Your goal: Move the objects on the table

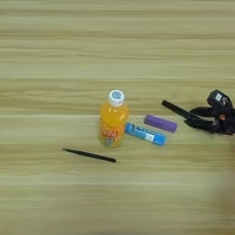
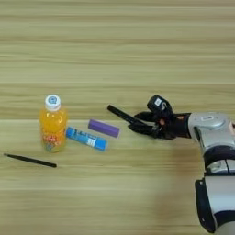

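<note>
Left eye view shows the five small things gathered near the middle of the worktop (image 1: 55, 55), most likely so that the right arm, entering from the right edge, can reach any of them. Furthest left lies a thin black pen (image 1: 89, 155), flat and slanting slightly down to the right, apart from the others. Just right of it stands the orange-juice bottle (image 1: 112, 120), upright on its base, white cap on top, with a red and orange label around its belly. Against its lower right side lies the blue tube (image 1: 146, 133) with its white label, flat and angled down to the right, touching the bottle or nearly so. Just beyond it rests the purple bar (image 1: 160, 123), flat, roughly parallel to the tube and close beside it. Right of the bar, the end effector (image 2: 123, 120) reaches in low, its fingers closing on a long black marker that points left toward the bar: it is still partly open and does not touch the bar.
</note>
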{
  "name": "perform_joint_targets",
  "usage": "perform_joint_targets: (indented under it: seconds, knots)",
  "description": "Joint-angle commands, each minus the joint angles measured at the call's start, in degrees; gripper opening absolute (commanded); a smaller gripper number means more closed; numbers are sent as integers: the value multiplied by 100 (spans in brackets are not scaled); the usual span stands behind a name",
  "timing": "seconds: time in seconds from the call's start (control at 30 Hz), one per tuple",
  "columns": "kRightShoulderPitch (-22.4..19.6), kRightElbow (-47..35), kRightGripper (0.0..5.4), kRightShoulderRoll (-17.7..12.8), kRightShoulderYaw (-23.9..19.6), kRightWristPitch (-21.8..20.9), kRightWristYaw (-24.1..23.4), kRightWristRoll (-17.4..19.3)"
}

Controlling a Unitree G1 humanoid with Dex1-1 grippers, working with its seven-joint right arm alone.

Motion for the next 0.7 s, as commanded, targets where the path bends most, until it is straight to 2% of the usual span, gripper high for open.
perform_joint_targets:
  seconds: [0.03, 0.27, 0.7]
  knots:
    - [-334, -4, 182, -279, -44, -27, -218, -48]
    - [-368, 63, 105, -269, -55, -64, -230, -55]
    - [-467, -150, 99, -299, -255, -183, -229, 143]
